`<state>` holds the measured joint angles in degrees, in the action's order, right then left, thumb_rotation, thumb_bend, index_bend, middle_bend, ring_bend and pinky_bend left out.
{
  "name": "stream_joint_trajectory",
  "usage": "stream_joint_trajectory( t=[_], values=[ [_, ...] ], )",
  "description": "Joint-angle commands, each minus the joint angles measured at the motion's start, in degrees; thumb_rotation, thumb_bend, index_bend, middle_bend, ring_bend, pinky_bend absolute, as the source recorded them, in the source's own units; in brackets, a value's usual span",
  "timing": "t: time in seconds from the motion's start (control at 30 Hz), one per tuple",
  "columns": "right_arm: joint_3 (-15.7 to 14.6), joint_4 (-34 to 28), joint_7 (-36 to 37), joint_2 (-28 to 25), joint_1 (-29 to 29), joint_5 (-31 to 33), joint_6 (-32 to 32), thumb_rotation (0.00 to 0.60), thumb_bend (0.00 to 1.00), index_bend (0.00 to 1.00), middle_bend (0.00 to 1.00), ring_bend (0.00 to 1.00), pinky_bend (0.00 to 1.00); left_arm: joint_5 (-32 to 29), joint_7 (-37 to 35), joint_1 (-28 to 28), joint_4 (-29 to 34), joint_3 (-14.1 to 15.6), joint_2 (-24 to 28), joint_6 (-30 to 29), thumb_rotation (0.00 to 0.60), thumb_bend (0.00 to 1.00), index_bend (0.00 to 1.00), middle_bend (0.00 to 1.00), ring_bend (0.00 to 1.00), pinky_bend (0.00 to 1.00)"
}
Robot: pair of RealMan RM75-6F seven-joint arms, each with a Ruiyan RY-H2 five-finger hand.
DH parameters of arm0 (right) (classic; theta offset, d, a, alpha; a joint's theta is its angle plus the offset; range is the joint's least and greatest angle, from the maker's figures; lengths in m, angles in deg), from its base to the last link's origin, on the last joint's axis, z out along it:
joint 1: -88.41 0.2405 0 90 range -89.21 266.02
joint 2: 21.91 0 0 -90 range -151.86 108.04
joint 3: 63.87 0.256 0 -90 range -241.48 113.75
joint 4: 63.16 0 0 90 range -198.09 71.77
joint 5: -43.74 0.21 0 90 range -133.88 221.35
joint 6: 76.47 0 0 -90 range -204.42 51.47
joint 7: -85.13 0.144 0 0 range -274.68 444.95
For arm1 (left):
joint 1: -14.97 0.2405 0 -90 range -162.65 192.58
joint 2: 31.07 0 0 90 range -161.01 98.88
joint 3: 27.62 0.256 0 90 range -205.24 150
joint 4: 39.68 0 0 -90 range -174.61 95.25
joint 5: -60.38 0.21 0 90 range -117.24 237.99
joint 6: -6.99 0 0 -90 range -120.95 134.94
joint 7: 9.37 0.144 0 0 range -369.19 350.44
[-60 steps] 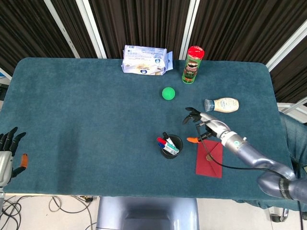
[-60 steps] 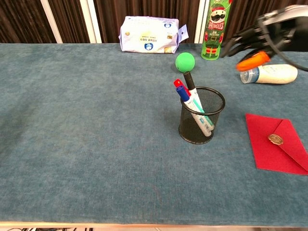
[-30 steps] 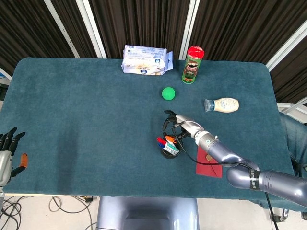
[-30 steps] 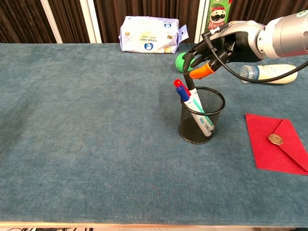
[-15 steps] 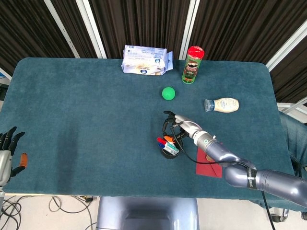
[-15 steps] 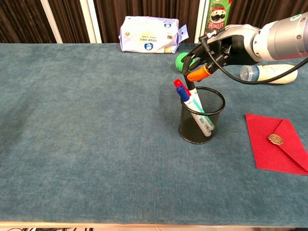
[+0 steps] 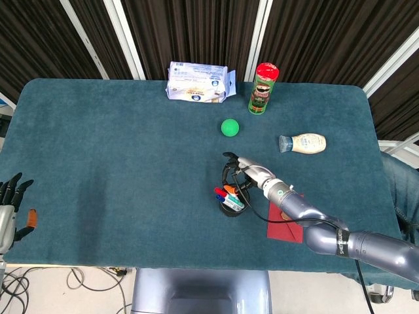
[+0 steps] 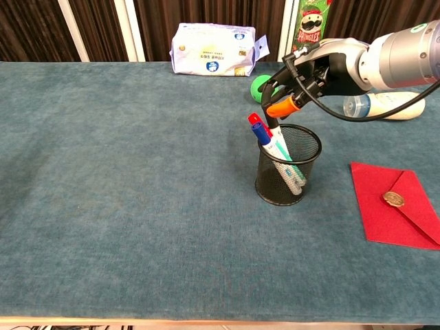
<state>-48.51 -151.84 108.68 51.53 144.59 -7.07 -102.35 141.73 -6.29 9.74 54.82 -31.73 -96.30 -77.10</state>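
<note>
Only overhead shows the left hand (seemingly empty).

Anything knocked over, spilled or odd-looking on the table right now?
Only the sauce bottle lies on its side, right of the green ball; no spill shows. The pen cup and the chips can stand upright, and the red envelope lies flat.

Teal-clothed table. Directly on it: mesh pen cup near centre, red envelope beside it, green ball, sauce bottle, crisp can, wipes pack at rear
</note>
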Motion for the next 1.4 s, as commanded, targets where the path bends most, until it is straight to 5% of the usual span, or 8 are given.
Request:
stream_joint_trajectory(
  t=[0.03,0.67,1.17,1.4],
  values=[
    [0.1,0.1,-0.1,0.0,0.0,0.2,0.2,0.600,0.45,0.53,0.00,0.11,0.20,-0.1,0.0,0.0,0.0,0.0,0.0,0.0,0.600,0.52,0.12,0.01,0.04,0.02],
    [2.4,-1.6,0.4,-2.1,-0.9,0.0,0.4,0.600,0.47,0.59,0.00,0.11,0.20,-0.1,-0.2,0.0,0.0,0.0,0.1,0.1,0.600,0.52,0.12,0.01,0.04,0.02],
    [13.7,-10.9,9.9,-21.0,-8.8,-3.4,0.9,0.600,0.47,0.61,0.00,0.11,0.20,-0.4,0.1,-0.1,0.0,-0.1,0.0,0.3,0.600,0.52,0.12,0.01,0.04,0.02],
    [16.4,-9.8,14.5,-23.6,-11.9,-5.6,1.7,0.600,0.47,0.61,0.00,0.11,0.20,-0.6,0.4,-0.1,0.1,-0.2,-0.2,0.1,0.600,0.52,0.12,0.01,0.04,0.02]
  ],
)
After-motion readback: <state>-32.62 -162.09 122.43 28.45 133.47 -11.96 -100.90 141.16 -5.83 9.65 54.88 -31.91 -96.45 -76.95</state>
